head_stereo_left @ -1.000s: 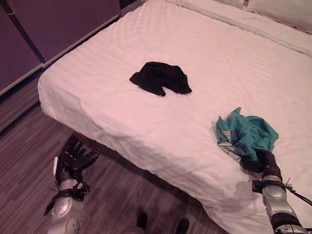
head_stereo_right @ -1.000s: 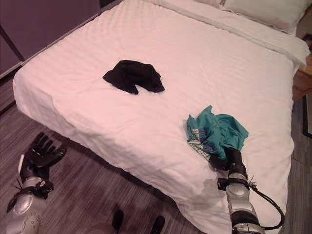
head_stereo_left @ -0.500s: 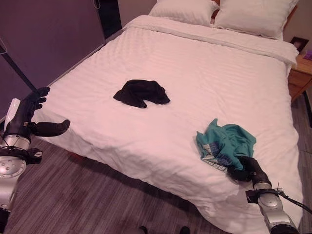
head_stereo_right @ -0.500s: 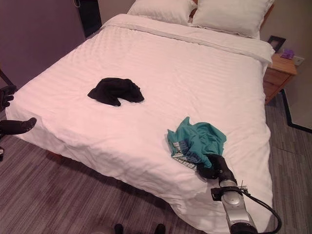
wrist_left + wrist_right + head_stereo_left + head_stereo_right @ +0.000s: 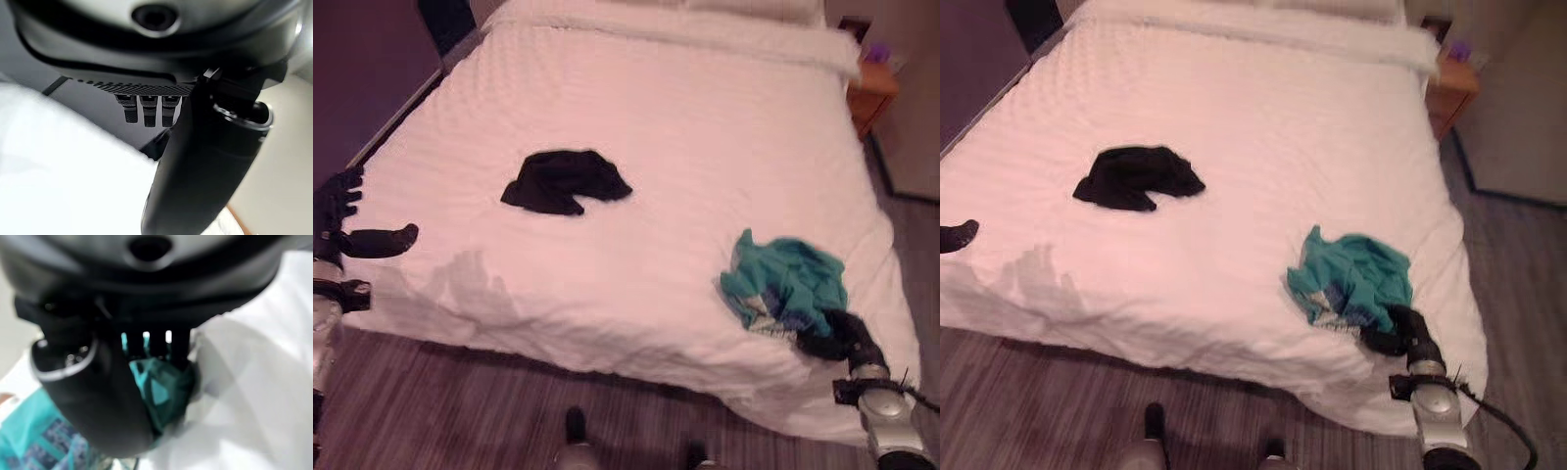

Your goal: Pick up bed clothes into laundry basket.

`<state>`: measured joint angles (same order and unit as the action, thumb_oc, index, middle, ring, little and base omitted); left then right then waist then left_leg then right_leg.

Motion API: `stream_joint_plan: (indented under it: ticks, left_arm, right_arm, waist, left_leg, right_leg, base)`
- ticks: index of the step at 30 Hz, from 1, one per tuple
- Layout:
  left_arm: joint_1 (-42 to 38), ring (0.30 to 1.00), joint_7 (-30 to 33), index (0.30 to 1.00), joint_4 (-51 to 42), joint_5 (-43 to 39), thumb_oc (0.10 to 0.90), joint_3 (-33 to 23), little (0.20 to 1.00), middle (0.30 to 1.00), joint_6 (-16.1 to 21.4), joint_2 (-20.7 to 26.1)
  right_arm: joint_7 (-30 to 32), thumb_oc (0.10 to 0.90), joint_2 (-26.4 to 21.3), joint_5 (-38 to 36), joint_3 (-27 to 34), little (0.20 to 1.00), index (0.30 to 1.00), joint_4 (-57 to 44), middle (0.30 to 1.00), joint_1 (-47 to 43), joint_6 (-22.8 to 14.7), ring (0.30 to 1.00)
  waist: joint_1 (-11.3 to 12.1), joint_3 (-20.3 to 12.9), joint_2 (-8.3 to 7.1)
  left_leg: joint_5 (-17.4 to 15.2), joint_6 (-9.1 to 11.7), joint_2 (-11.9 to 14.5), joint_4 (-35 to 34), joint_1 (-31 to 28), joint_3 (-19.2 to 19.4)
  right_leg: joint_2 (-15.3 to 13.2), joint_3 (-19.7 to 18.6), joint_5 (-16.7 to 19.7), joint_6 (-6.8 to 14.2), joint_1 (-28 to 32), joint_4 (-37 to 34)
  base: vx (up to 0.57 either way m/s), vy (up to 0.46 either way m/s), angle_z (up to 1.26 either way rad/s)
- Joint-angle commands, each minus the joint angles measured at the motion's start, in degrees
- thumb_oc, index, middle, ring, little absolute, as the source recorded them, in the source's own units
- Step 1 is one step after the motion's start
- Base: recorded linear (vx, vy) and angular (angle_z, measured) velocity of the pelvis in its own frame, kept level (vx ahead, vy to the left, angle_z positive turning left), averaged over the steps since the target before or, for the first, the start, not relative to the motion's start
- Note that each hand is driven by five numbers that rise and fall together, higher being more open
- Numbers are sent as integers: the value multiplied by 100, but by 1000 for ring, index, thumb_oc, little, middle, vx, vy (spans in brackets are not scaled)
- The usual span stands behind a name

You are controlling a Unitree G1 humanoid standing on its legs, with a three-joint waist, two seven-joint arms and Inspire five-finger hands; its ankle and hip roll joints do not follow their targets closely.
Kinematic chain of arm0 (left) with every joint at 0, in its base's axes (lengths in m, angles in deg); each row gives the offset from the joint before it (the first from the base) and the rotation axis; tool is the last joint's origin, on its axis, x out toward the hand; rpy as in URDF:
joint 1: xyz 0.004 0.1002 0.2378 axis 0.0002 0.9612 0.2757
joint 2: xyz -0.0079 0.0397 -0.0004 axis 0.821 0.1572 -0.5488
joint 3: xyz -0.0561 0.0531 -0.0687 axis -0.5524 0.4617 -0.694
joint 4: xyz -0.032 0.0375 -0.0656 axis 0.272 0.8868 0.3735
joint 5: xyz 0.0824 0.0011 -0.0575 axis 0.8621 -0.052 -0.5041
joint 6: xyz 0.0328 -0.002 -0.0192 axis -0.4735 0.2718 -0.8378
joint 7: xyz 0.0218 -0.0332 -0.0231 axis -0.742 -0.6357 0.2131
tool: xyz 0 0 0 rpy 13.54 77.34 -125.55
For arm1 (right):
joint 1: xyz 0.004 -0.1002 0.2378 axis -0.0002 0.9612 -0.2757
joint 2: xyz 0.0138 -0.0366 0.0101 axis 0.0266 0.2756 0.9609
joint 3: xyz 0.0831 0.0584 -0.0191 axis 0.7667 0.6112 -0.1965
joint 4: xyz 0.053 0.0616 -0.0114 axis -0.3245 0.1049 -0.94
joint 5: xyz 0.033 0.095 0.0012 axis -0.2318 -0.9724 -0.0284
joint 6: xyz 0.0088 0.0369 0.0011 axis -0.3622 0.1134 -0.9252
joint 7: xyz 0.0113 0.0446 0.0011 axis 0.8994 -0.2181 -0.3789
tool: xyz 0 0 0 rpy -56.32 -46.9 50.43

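A crumpled teal garment [image 5: 788, 284] lies near the front right corner of the white bed [image 5: 685, 127]. My right hand [image 5: 832, 338] rests at its near edge. In the right wrist view teal cloth [image 5: 159, 391] sits between the thumb and the curled fingers [image 5: 156, 345], so the hand is shut on it. A black garment [image 5: 1136, 176] lies bunched on the left middle of the bed, apart from both hands. My left hand [image 5: 352, 235] hovers at the bed's left edge, open, with its thumb stuck out toward the mattress and nothing in it.
A wooden bedside table [image 5: 1449, 83] stands at the bed's far right corner. A pale wall or door [image 5: 1518, 108] lies beyond it. Striped dark flooring [image 5: 460, 411] runs along the bed's front edge. A dark object [image 5: 445, 15] stands at the far left.
The whole picture has shifted, so the camera moved. My left hand rose from low beside the bed to mattress height. My right hand stays at the teal garment.
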<state>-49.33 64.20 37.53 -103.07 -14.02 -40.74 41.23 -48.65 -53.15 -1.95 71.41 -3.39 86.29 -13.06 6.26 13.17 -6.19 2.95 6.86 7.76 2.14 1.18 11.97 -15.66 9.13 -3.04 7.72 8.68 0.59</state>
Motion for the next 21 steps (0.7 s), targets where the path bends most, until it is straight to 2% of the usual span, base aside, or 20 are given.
stream_joint_plan:
  ticks: [1, 2, 4, 6, 8, 9, 10, 11, 12, 13, 16, 17, 21]
  left_arm:
    - [-1566, 900, 119, 900, 28, 67, 800, 86, 900, 900, 553, 660]
    - [-2396, 900, -14, 900, 169, 310, 800, 877, 900, 900, 516, 850]
    - [-3047, 900, -125, 900, 327, 444, 800, 1441, 900, 900, 501, 1004]
    - [-3667, 900, -64, 900, 437, 759, 800, 1965, 900, 900, 438, 1082]
    - [-4555, 900, -162, 900, 657, 698, 800, 2796, 900, 900, 479, 1025]
    - [-5057, 900, -236, 900, 945, 669, 800, 3261, 900, 900, 477, 982]
    - [-5795, 900, -477, 900, 1428, 940, 800, 4142, 900, 900, 531, 1022]
    - [-5997, 900, -568, 900, 1402, 951, 800, 4383, 900, 900, 516, 1002]
    - [-6357, 900, -713, 900, 1712, 980, 800, 4631, 900, 900, 400, 783]
    - [-6319, 900, -681, 900, 1827, 952, 800, 4582, 900, 900, 410, 733]
    - [-6839, 900, -788, 900, 2099, 1203, 800, 5056, 900, 900, 375, 555]
    - [-7327, 900, -770, 900, 2399, 1269, 800, 5408, 900, 900, 364, 455]
    - [-7791, 900, -931, 900, 2825, 1627, 800, 5922, 900, 900, 294, 228]
  right_arm:
    - [-231, 400, -230, 106, -980, 300, 300, 654, 300, 1036, 941, 300]
    - [-371, 400, -251, 263, -1289, 300, 300, 311, 300, 870, 930, 300]
    - [-437, 400, -341, 394, -1472, 300, 300, -40, 300, 769, 913, 300]
    - [-439, 400, -307, 280, -1475, 300, 300, -208, 300, 735, 861, 300]
    - [-496, 400, -316, 182, -1561, 300, 300, -213, 300, 674, 860, 300]
    - [-546, 400, -354, 166, -1698, 300, 300, -109, 300, 612, 857, 300]
    - [-557, 400, -502, 252, -1856, 300, 300, -32, 300, 494, 857, 300]
    - [-530, 400, -451, 263, -1820, 300, 300, 123, 300, 568, 864, 300]
    - [-566, 400, -393, 271, -1965, 300, 300, 278, 300, 528, 909, 300]
    - [-598, 400, -377, 264, -1933, 300, 300, 406, 300, 546, 915, 300]
    - [-711, 400, -481, 326, -1960, 300, 300, 613, 300, 673, 924, 300]
    - [-761, 400, -519, 120, -1827, 300, 300, 680, 300, 716, 914, 300]
    - [-751, 400, -434, -35, -1845, 300, 300, 1006, 300, 683, 909, 300]
  waist:
    - [-223, -208, 837]
    - [-310, -101, 899]
    - [-492, 116, 1058]
    - [-625, 189, 1129]
    - [-700, 240, 1152]
    - [-752, 269, 1129]
    - [-861, 342, 1038]
    - [-793, 312, 974]
    - [-806, 250, 889]
    - [-775, 225, 851]
    - [-834, 66, 845]
    - [-906, -29, 814]
    - [-971, -89, 772]
  left_leg:
    - [666, -55, 224, 325, 1107, -492]
    - [488, -311, -16, 262, 911, -416]
    - [372, -480, -103, 174, 687, -405]
    - [263, -536, -173, 34, 512, -414]
    - [221, -487, -252, -152, 330, -474]
    - [169, -441, -290, -243, 203, -485]
    - [7, -352, -365, -354, -42, -485]
    - [-41, -358, -389, -262, -26, -474]
    - [-27, -346, -374, -355, -161, -238]
    - [-6, -326, -382, -381, -158, -185]
    - [16, -304, -384, -530, -209, -229]
    - [35, -276, -339, -643, -222, -166]
    - [42, -255, -316, -714, -216, -131]
  right_leg:
    - [-332, -20, 618, 314, 268, 1130]
    - [-439, -258, 1463, 350, -234, 2024]
    - [-373, -333, 1568, 357, -827, 2907]
    - [-188, -219, 1270, 379, -1303, 3002]
    - [58, 40, 955, 350, -1604, 2323]
    - [152, 215, 853, 344, -1593, 1661]
    - [413, 366, 857, 402, -1644, 484]
    - [312, 474, 807, 402, -1368, 455]
    - [399, 298, 953, 438, -1255, 178]
    - [372, 510, 1009, 459, -1222, 64]
    - [504, 483, 1009, 421, -1061, -206]
    - [571, 520, 1021, 430, -1018, -394]
    - [635, 515, 994, 408, -975, -506]
  base:
    - [274, 540, -7]
    - [327, 676, -17]
    - [215, 472, 4]
    - [253, 279, 6]
    - [290, 118, -55]
    - [370, -9, -42]
    - [341, -32, -12]
    - [350, 17, 16]
    - [213, 66, 27]
    - [205, 53, 30]
    - [158, -8, -9]
    - [115, -6, -24]
    - [107, 2, -28]
